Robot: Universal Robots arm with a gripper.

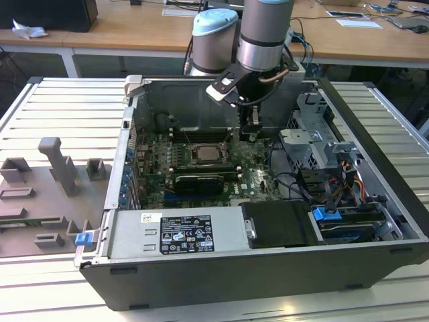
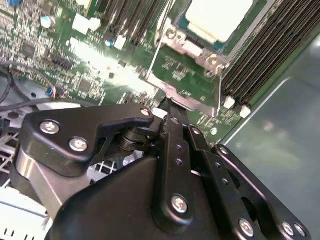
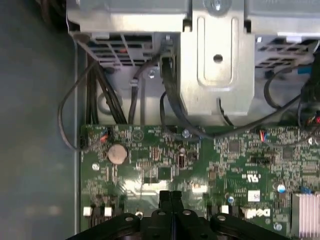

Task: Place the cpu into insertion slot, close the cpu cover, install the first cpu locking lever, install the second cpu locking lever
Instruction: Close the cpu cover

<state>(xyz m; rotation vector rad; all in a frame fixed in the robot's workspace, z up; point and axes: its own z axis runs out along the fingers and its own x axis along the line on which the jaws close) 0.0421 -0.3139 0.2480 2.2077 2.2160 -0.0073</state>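
Black, bolted gripper point(image 2: 167, 106) links come first, matte and angular, tips pressed together on nothing. Beyond them we see the cpu point(image 2: 220, 17), a pale smooth square, seated in the silver-framed slot point(image 2: 200, 52) on the green board point(image 2: 100, 60).

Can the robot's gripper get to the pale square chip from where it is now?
Probably yes. The gripper hangs close beside the cpu, with only the slot's metal cover and lever standing between them, and the chip's pale top lies bare.

The jaws meet over the green circuit board point(image 3: 200, 160), near a coin battery point(image 3: 116, 154).
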